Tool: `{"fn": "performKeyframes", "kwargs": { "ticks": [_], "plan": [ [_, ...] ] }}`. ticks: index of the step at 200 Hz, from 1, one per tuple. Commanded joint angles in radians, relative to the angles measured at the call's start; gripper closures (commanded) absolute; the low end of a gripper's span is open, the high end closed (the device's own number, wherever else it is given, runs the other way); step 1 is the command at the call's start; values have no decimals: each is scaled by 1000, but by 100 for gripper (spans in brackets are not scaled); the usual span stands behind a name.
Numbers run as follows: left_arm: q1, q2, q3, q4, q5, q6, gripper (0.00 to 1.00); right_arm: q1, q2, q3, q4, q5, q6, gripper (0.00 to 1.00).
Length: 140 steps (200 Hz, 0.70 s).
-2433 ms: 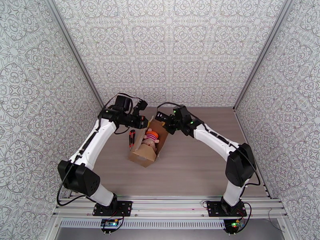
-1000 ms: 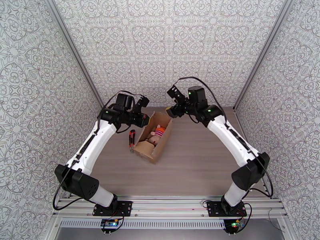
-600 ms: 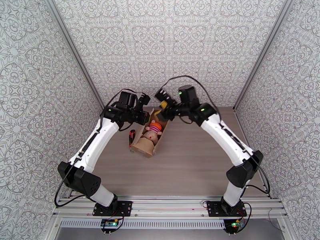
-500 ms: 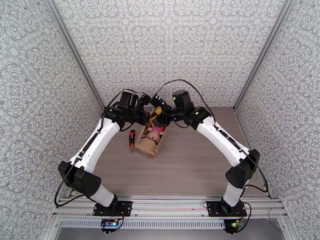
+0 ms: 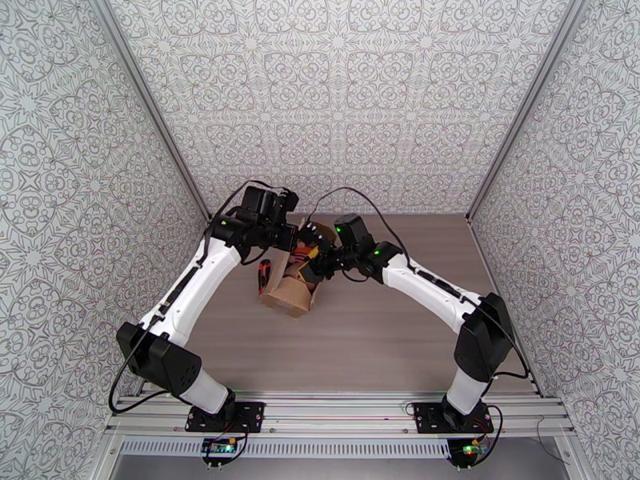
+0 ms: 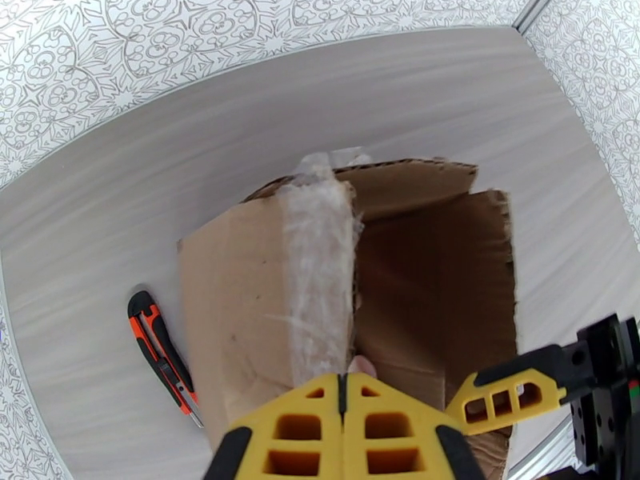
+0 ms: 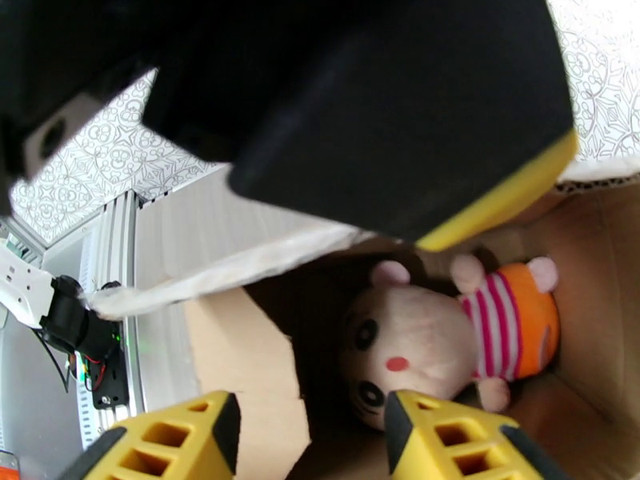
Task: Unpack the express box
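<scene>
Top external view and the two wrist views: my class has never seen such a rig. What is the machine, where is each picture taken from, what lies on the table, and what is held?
Two robot arms stand bolted at the near edge of the table, each ending in a two-finger gripper. The top view looks down from above and behind them. Each wrist view rides on one arm, just behind its gripper. On the table sit an open express box and, beside it, a red-and-black utility knife. A plush doll lies inside the box. The left gripper is shut on the box's taped flap. The right gripper hangs open over the doll, empty.
</scene>
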Motion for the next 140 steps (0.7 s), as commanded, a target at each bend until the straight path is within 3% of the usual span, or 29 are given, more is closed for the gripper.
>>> {"fn": "performKeyframes", "kwargs": {
  "ticks": [1,82,114,140],
  "plan": [
    [-13,-38,-11,51,3,-21,100,23,-13,27,13,6,20,44],
    [70,-87,-93,131,200,-90,100,34,-62,-195,124,57,19,42],
    [83,-92,-124,150,238,-108,100,35,-54,-225,119,-63,-44,39],
    [85,-98,-136,180,258,-132,100,45,-25,-218,71,-196,-119,29]
  ]
}}
